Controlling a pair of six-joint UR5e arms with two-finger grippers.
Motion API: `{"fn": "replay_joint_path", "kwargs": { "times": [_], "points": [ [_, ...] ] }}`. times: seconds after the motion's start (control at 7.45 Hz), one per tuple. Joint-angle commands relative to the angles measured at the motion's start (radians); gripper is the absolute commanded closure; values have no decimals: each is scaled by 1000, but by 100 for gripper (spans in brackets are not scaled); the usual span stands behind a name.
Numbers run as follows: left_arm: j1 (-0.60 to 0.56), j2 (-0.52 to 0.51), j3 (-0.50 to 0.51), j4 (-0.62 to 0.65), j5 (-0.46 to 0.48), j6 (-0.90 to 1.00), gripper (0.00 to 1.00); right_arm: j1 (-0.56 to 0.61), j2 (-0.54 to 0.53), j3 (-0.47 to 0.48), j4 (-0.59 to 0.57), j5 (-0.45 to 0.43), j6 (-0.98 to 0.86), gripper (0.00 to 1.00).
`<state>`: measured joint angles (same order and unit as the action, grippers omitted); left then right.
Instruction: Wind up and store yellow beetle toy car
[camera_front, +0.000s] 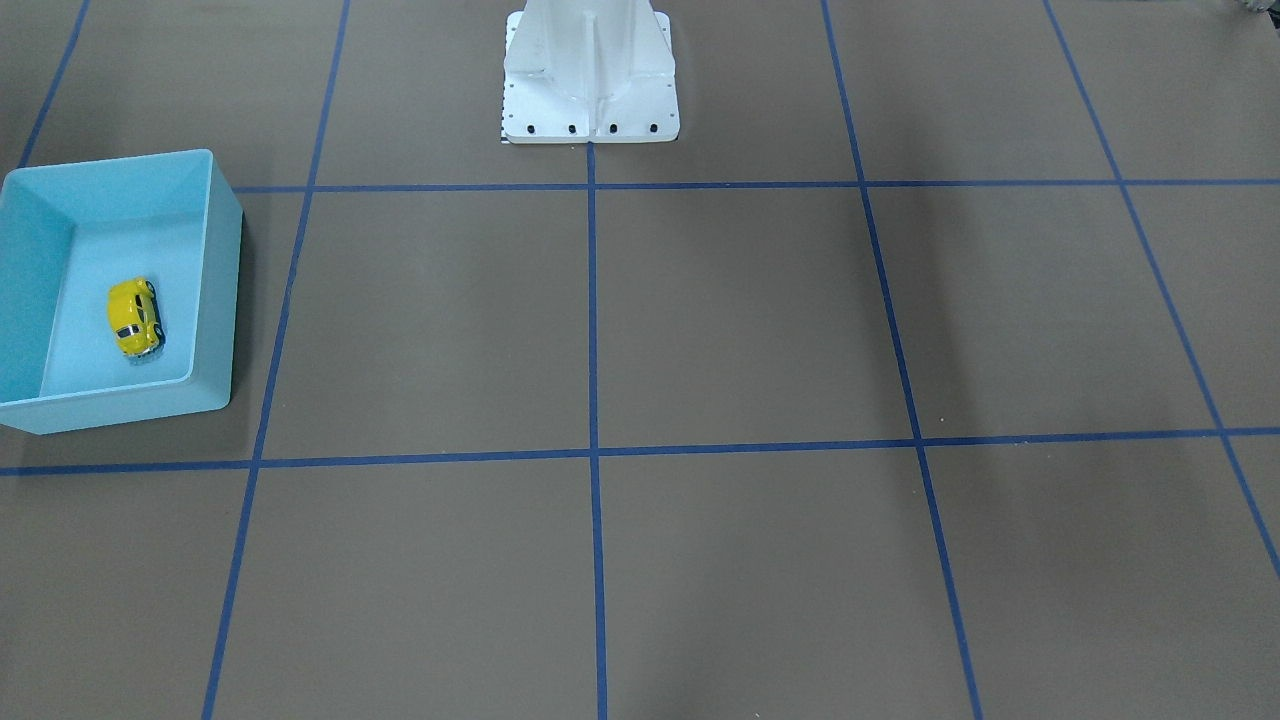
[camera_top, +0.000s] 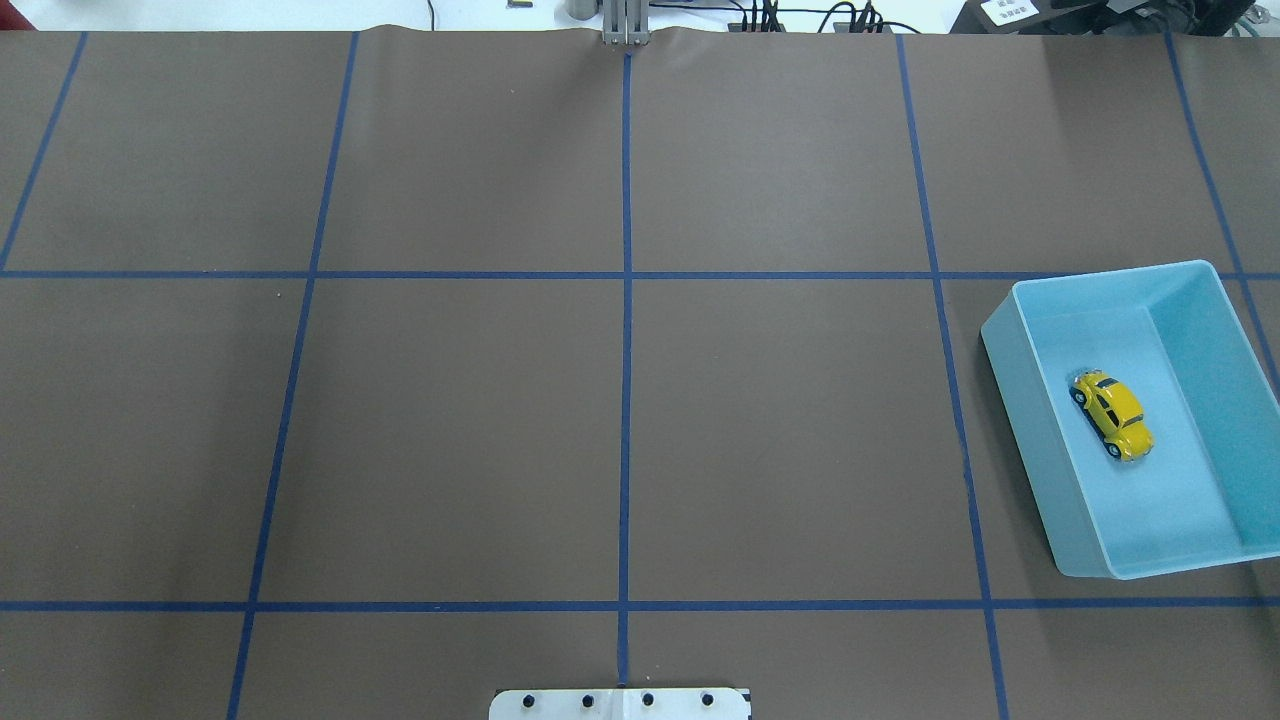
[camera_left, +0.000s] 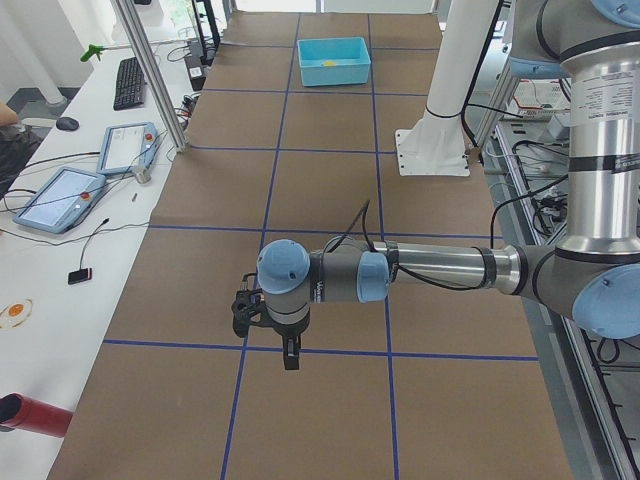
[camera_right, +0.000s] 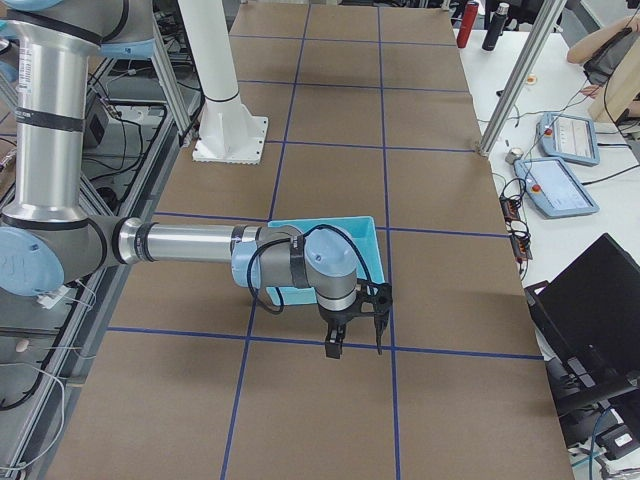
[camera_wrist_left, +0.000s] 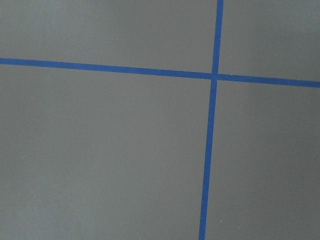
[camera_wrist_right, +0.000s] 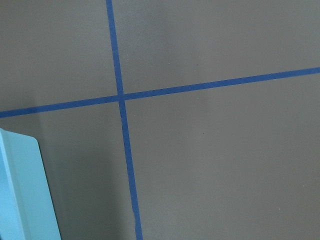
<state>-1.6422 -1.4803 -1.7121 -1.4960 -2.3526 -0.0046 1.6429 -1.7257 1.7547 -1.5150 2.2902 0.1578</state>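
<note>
The yellow beetle toy car (camera_front: 133, 316) lies on its wheels inside the light blue bin (camera_front: 222, 300), apart from the walls. The overhead view shows the car (camera_top: 1112, 414) in the bin (camera_top: 1030, 440) at the table's right side. My left gripper (camera_left: 268, 338) hangs over the brown table far from the bin, seen only in the exterior left view. My right gripper (camera_right: 352, 338) hangs just beside the bin (camera_right: 368, 236), seen only in the exterior right view. Both grippers are open. Neither holds the car.
The brown table bears a grid of blue tape lines (camera_top: 626, 400). The robot's white base (camera_front: 590, 75) stands at the table's edge. The right wrist view shows a corner of the bin (camera_wrist_right: 25, 190). Control tablets (camera_left: 60, 195) lie on the white side bench.
</note>
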Motion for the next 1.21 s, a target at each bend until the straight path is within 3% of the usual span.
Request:
{"fn": "replay_joint_path", "kwargs": {
  "times": [0.0, 1.07],
  "points": [
    [-1, -2, -12, -1, -2, -2, 0, 0, -5, 3, -1, 0, 0, 0],
    [-1, 0, -14, 0, -28, 0, 0, 0, -11, 8, -4, 3, 0, 0]
  ]
}}
